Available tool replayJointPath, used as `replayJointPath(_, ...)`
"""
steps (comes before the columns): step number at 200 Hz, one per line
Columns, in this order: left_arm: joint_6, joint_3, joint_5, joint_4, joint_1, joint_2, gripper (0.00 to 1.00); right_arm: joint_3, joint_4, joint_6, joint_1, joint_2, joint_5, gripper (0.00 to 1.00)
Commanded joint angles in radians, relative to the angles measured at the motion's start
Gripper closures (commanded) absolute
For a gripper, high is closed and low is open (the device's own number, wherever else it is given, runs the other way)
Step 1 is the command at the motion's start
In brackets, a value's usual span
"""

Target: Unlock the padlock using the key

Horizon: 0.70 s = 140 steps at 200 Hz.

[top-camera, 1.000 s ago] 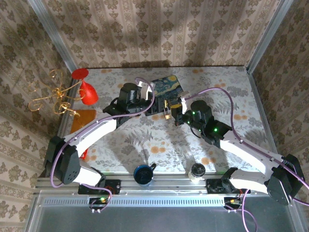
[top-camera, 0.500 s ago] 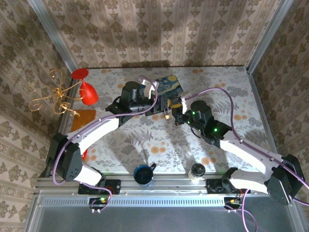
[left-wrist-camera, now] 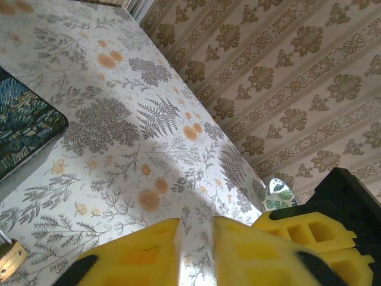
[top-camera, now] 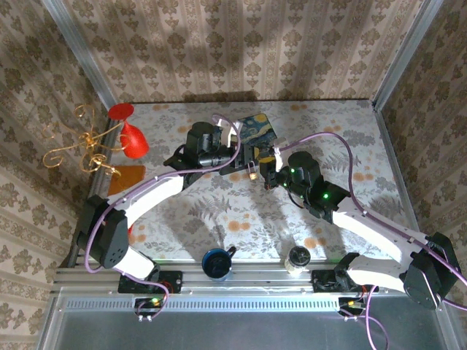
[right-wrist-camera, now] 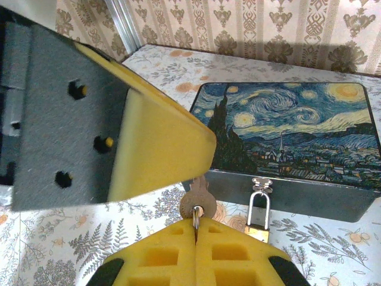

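Observation:
The tiny brass padlock [right-wrist-camera: 257, 229] hangs by its thin silvery shackle from the clasp [right-wrist-camera: 262, 185] on the front of the dark blue painted box [right-wrist-camera: 297, 131]. My right gripper [right-wrist-camera: 196, 223] is shut on the ring of the key [right-wrist-camera: 198, 199], which points up just left of the padlock. One finger of my left gripper [right-wrist-camera: 155, 137] hangs above the key, apart from the padlock. In the left wrist view my left gripper [left-wrist-camera: 196, 229] has its jaws a narrow gap apart with nothing between them, and a corner of the padlock [left-wrist-camera: 9, 259] shows at the lower left. From above, both grippers meet at the padlock [top-camera: 252, 173].
A red glass [top-camera: 131, 135] and a gold wire ornament [top-camera: 73, 146] stand at the far left, with an orange card [top-camera: 124, 179] below them. A blue cup [top-camera: 217, 263] and a small jar [top-camera: 298, 257] sit near the front edge. Patterned walls close in on three sides.
My left gripper has moved right to the box front beside the padlock, and its jaws have narrowed. The right gripper has stayed put with the key.

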Motion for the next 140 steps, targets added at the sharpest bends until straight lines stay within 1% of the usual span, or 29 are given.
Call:
replayJointPath(1,-0.02,0.032,0.026,0.059,-0.006,0.015,0.9,-0.012,0.034,-0.005,0.007,0.0,0.01,1.0)
replayJointPath(11,-0.023,0.029,0.027,0.062,-0.005,0.016,1.0,-0.012,0.034,-0.004,0.007,0.002,0.013,1.0)
replayJointPath(70,-0.045,-0.022,0.027,0.125,0.023,-0.014,1.0,-0.019,0.033,0.018,0.004,-0.008,0.024,1.0)
replayJointPath(87,-0.054,-0.051,0.027,0.172,0.04,-0.029,1.0,-0.028,0.023,0.023,0.0,-0.023,0.014,0.89)
replayJointPath(97,-0.052,-0.063,0.027,0.19,0.049,-0.04,1.0,-0.033,0.018,0.027,-0.006,-0.034,-0.003,0.79)
replayJointPath(105,-0.043,-0.068,0.027,0.191,0.055,-0.049,1.0,-0.038,0.015,0.03,-0.01,-0.044,-0.015,0.74)
replayJointPath(123,-0.01,-0.076,0.026,0.185,0.064,-0.07,1.0,-0.053,0.017,0.049,-0.023,-0.071,-0.044,0.55)
replayJointPath(140,0.022,-0.082,0.023,0.175,0.071,-0.093,1.0,-0.07,0.033,0.089,-0.05,-0.098,-0.081,0.49)
